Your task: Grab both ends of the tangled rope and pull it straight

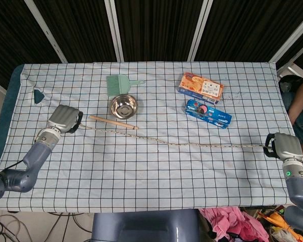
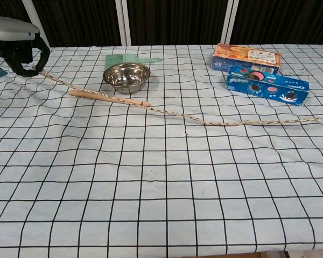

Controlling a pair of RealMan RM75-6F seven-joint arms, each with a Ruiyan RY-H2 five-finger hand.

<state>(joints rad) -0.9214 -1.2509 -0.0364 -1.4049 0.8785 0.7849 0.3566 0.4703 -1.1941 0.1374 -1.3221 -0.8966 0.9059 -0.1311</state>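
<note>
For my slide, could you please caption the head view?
Each robot hand, left and right, holds one rope end, stretched across the checked table.

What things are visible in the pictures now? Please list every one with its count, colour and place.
rope: one, beige, stretched across the table between both hands, passing just in front of the stick's right end
wooden stick: one, light brown, in front of the bowl
metal bowl: one, silver, left of centre
small brush: one, green, behind the bowl
biscuit box: one, orange, far right part
cookie pack: one, blue, in front of the orange box
triangular object: one, dark teal, far left edge
tablecloth: one, white with black grid, covering the table
left hand: one, grey, grips the rope's left end
right hand: one, grey, holds the rope's right end at the table's right edge
</note>
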